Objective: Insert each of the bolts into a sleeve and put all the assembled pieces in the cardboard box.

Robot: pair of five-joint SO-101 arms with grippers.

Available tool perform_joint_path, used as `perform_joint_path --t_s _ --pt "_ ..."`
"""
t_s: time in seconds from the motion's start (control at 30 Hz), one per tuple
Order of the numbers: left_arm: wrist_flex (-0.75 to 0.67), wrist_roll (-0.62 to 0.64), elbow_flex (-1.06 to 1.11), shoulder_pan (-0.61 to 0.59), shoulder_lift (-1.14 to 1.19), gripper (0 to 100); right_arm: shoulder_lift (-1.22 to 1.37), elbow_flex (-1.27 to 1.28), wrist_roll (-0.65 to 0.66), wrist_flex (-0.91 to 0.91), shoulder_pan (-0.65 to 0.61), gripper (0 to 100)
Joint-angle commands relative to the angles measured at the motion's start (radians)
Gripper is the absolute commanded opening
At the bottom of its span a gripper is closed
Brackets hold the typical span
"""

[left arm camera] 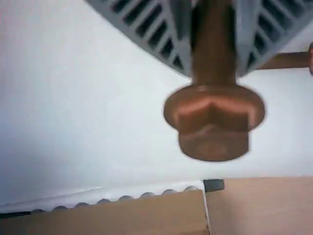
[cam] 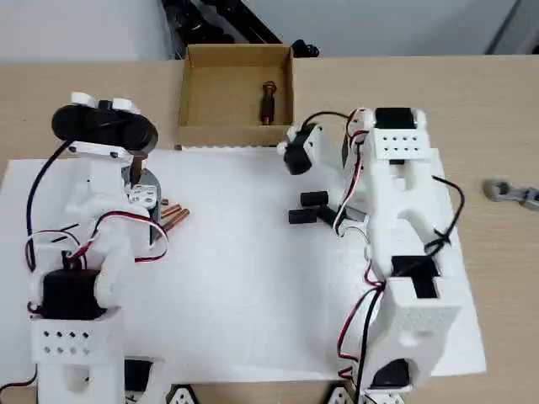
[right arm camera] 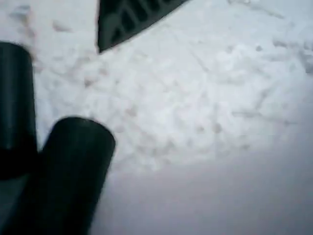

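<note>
**Bolt in hand on the left, sleeves waiting on the right**

The bolt point(left arm camera: 213, 117) is clamped by its shank in your left gripper point(left arm camera: 213, 44). The jaws are closed tight on it, with the hex head poking out toward the wrist camera. In the high view that left gripper point(cam: 141, 190) sits over the left part of the white sheet point(cam: 236, 278), just beside the loose bolts point(cam: 173, 215).

Across the sheet lie three black sleeves point(cam: 308, 207), well apart from your bolt. The right gripper point(cam: 345, 215) is down right next to them, but whether it's open or closed I cannot tell. Its wrist view has the nearer sleeve point(right arm camera: 73, 166) very close.

My read is that this is the mating step. The head is the free end here, so the tip that must enter the bore looks buried in the jaws — you may need to hand over or re-grip.

- Get one sleeve held firmly, bore facing the bolt.
- Bring the two axes into line before you push, because a tilted bolt will just shove the sleeve away.
- Go slowly and keep it straight.

One assembled piece point(cam: 268, 101) is lying in the cardboard box point(cam: 192, 84) — that's where this one goes once it's seated.
</note>
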Motion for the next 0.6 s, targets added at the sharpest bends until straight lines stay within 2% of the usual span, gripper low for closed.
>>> perform_joint_path --t_s 0.0,0.17,0.4,0.57 --pt "-0.025 -0.009 -0.016 -0.005 -0.009 1 0.019 -0.04 0.058 -0.008 -0.008 20.8" --pt "-0.02 -0.009 -0.016 -0.005 -0.006 1 0.051 -0.041 0.137 -0.035 0.016 20.8" --pt "-0.02 -0.015 -0.016 -0.005 -0.006 1 0.182 -0.041 0.141 -0.136 0.035 20.8" --pt "-0.018 -0.066 -0.016 -0.005 -0.008 1 0.277 -0.041 0.137 -0.165 0.045 20.5"
